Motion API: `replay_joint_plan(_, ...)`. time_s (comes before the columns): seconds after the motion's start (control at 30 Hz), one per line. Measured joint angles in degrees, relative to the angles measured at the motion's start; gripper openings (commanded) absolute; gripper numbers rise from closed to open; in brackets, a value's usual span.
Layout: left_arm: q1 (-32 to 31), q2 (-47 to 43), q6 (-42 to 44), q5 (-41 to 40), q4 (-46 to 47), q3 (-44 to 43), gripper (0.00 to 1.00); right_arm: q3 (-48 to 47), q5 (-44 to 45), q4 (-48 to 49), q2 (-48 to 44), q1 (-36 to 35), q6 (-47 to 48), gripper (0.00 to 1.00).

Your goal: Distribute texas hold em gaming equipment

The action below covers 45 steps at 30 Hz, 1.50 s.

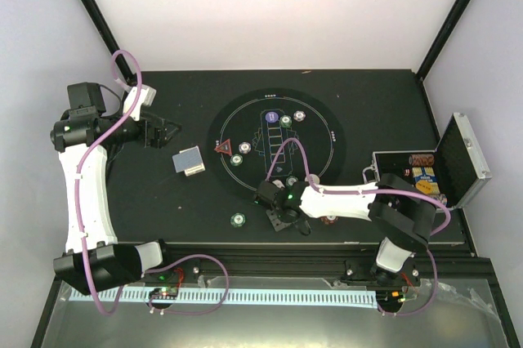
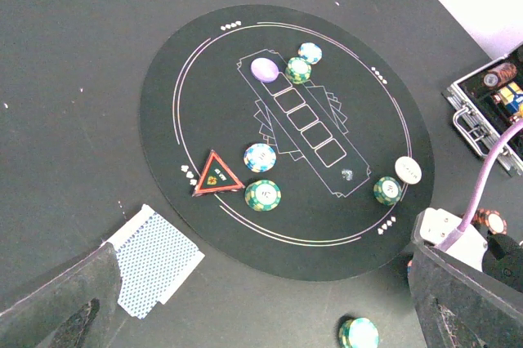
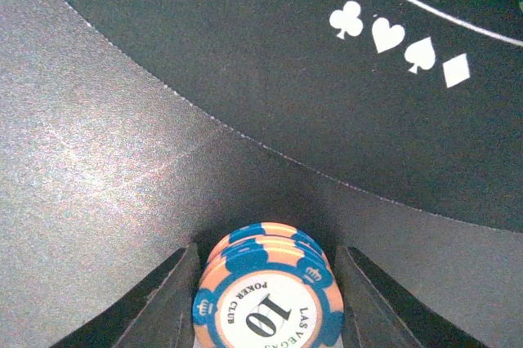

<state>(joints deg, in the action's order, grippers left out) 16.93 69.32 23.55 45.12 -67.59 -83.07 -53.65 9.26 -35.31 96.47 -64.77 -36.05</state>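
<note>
My right gripper (image 3: 266,278) is shut on a small stack of orange-and-blue chips (image 3: 267,307), low over the table just off the round mat's near edge (image 1: 282,219). My left gripper (image 1: 160,131) hangs open and empty at the table's left, above the blue-backed card deck (image 2: 151,260). On the mat (image 2: 163,103) lie the red triangle (image 2: 216,173), a purple disc (image 2: 264,69), a white disc (image 2: 408,169), green chips (image 2: 263,194) and blue-white chips (image 2: 259,157). One green chip stack (image 2: 359,333) sits off the mat.
The silver-edged black case (image 1: 433,172) stands open at the right with more chips inside. A reddish chip stack (image 2: 489,219) sits on the table beside my right arm. The table's front edge runs close behind my right gripper.
</note>
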Motion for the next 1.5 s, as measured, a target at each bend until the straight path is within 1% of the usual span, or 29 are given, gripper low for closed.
replay_joint_plan(0.2,0.0,0.0,0.02,0.0,-0.04,0.0,0.99,0.0,0.11,0.31,0.0,0.0,0.0,0.31)
replay_joint_plan(0.3,0.0,0.0,0.02,0.0,-0.04,0.0,0.99,0.0,0.13,0.31,-0.07,0.0,-0.02,0.21)
replay_joint_plan(0.4,0.0,0.0,0.02,0.0,-0.07,-0.04,0.99,0.0,0.17,0.13,-0.31,0.11,0.02,0.16)
replay_joint_plan(0.6,0.0,0.0,0.0,-0.02,-0.07,-0.04,0.99,-0.7,0.74,-1.84,-2.36,1.11,0.42,0.15)
replay_joint_plan(0.7,0.0,0.0,0.0,0.0,-0.07,-0.07,0.99,-2.38,0.92,-3.5,-4.98,2.93,1.38,0.15)
replay_joint_plan(0.83,0.0,0.0,-0.13,0.0,-0.09,-0.07,0.99,-5.64,1.36,-4.79,-7.69,8.02,3.54,0.15)
replay_joint_plan(0.97,0.0,0.0,-0.22,0.0,-0.09,-0.15,0.99,-8.04,1.84,-4.94,-7.63,14.82,6.51,0.15)
replay_joint_plan(1.07,0.0,0.0,-0.24,0.0,-0.09,-0.28,0.99,-9.81,2.19,-4.9,-5.46,19.63,8.9,0.15)
replay_joint_plan(1.23,0.0,0.02,-0.22,0.0,-0.13,-0.66,0.99,-13.64,2.14,-4.07,1.42,25.46,12.22,0.15)
replay_joint_plan(1.33,0.0,0.02,-0.24,0.0,-0.15,-1.36,0.99,-15.91,2.05,-3.3,5.81,27.41,13.6,0.15)
replay_joint_plan(1.5,0.0,0.04,-0.22,0.02,-0.24,-2.19,0.99,-17.14,1.29,-2.34,10.14,28.52,14.88,0.15)
